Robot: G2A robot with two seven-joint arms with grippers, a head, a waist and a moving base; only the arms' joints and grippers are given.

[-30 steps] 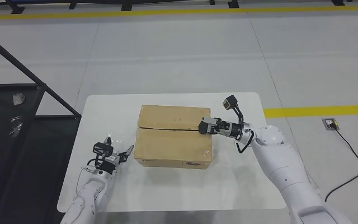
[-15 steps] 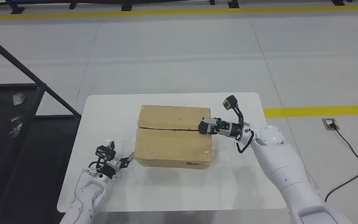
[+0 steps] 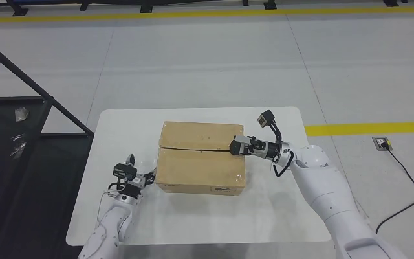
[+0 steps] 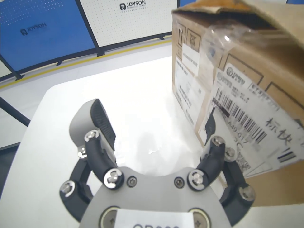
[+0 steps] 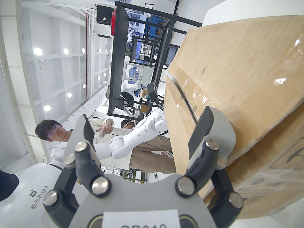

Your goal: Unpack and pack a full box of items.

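Note:
A brown cardboard box [image 3: 202, 157] sits mid-table with both top flaps down, shiny tape along the seam. My left gripper [image 3: 141, 182] is low on the table at the box's near left corner. It is open [image 4: 156, 124], and one fingertip [image 4: 210, 123] is against the labelled end wall of the box [image 4: 237, 77]. My right gripper [image 3: 234, 146] rests at the right end of the seam and is open [image 5: 144, 131]. One of its pads [image 5: 201, 131] lies on the box top [image 5: 237, 67] beside the seam, the other in the air above it.
The white table [image 3: 123, 133] has bare strips left and right of the box and a narrow one in front. A black metal rack [image 3: 26, 129] stands past the table's left edge. Yellow floor lines run behind and to the right.
My left gripper has shifted a little at the box's near left corner. The right arm and the box have stayed put.

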